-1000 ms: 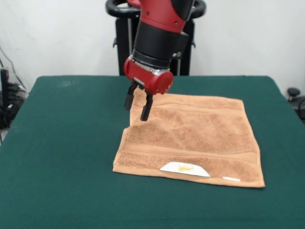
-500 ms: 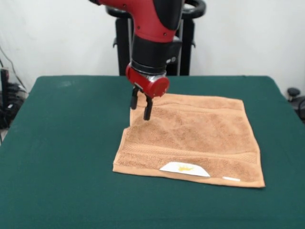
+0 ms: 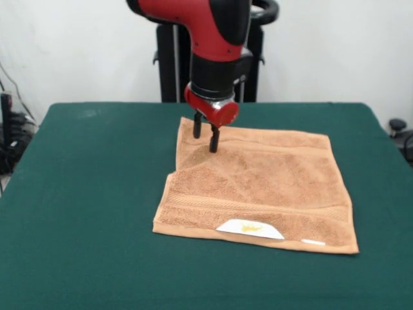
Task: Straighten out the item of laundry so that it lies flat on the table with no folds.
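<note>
A tan-orange terry towel (image 3: 261,184) lies spread on the dark green table (image 3: 84,194), a white label (image 3: 250,228) on its near edge. Its far left part looks narrower, the left edge stepping inward as if a strip is tucked or folded there. My gripper (image 3: 205,137) hangs over the towel's far left corner, just above the cloth. Its two black fingers stand slightly apart and hold nothing.
The robot's black pedestal (image 3: 169,58) stands behind the table's far edge. Green table shows on all sides of the towel, widest on the left. Dark equipment sits at the left edge (image 3: 10,135) and the right edge (image 3: 400,132) of the picture.
My gripper has moved to the right and towards the far edge of the towel, sinking a little. The towel has not moved.
</note>
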Action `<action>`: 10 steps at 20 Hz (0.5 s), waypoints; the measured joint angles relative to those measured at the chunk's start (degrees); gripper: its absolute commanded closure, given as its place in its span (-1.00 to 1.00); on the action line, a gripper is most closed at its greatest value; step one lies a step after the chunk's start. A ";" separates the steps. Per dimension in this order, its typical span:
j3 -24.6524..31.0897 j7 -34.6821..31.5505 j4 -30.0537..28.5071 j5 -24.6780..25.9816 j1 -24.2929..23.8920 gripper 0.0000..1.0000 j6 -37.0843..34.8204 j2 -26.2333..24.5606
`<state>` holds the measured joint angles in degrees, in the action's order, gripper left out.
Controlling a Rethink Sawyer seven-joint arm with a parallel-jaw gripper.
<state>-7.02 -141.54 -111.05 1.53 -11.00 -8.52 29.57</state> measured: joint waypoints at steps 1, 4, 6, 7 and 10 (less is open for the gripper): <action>-0.06 0.00 -0.30 -0.01 0.37 -1.00 0.00 -0.06; -0.72 0.00 -0.36 -0.07 2.21 -1.00 0.05 -0.51; -1.87 0.00 -0.34 -0.43 4.68 -1.00 0.42 -1.72; -2.25 0.00 -0.33 -0.56 5.44 -1.00 0.63 -2.16; -3.73 0.00 -0.32 -1.18 7.91 -1.00 1.66 -3.96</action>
<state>-10.75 -141.54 -111.37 0.36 -3.08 -6.87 25.61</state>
